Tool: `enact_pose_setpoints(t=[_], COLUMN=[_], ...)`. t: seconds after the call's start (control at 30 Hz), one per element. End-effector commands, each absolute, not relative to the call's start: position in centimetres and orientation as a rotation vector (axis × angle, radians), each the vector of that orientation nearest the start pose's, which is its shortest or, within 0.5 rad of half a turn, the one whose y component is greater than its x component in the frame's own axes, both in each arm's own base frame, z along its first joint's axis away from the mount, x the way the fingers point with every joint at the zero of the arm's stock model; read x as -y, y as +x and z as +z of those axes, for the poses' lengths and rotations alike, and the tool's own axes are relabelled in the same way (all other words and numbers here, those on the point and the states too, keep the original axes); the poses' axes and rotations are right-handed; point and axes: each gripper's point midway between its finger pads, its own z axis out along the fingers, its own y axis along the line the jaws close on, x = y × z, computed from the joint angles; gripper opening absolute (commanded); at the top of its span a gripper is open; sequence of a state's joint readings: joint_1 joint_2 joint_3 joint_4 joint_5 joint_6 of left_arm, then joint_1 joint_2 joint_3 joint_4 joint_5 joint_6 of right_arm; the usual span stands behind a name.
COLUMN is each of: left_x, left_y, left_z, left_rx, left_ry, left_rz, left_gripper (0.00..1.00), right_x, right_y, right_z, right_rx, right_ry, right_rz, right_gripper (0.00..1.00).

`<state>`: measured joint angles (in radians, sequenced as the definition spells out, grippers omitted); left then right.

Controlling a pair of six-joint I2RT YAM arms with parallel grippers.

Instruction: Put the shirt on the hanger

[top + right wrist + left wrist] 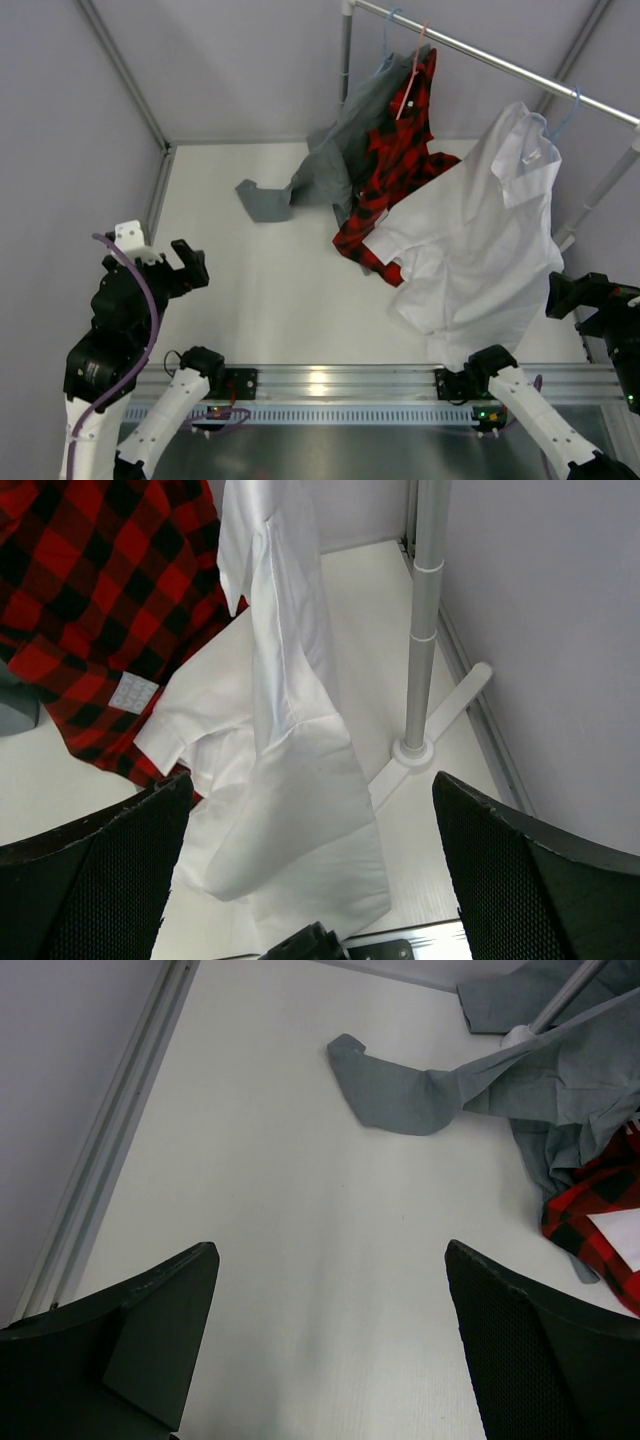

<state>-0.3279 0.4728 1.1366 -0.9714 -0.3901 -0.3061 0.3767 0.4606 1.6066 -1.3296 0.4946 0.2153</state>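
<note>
The white shirt hangs from the light-blue hanger on the rail at the right, its hem trailing on the table near the front edge. In the right wrist view the shirt hangs just ahead of my open fingers. My right gripper is open and empty at the far right, beside the shirt. My left gripper is open and empty at the left, over bare table, far from the shirt.
A red-and-black plaid shirt on a pink hanger and a grey garment hang from the rail and spill onto the table. The rail's post and foot stand by the right wall.
</note>
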Motion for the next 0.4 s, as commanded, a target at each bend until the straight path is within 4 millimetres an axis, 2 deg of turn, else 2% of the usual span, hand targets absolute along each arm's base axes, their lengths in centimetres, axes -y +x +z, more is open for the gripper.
enact_pose_setpoints(t=[0.0,0.37], left_x=[-0.63,-0.51], left_y=[16.44,16.15], left_z=[31.91,32.21], left_rx=[-1.834,-1.824], left_ry=[-0.214,-0.188], left_rz=[-0.034,-0.042], left_gripper=[0.99,0.99], right_x=[5.42,5.51], right_y=[6.41,6.31], right_z=[38.54,38.23], right_rx=[-1.758,-1.757], right_ry=[0.181,0.177], right_rz=[-0.015,-0.021], right_gripper=[0.99,0.99])
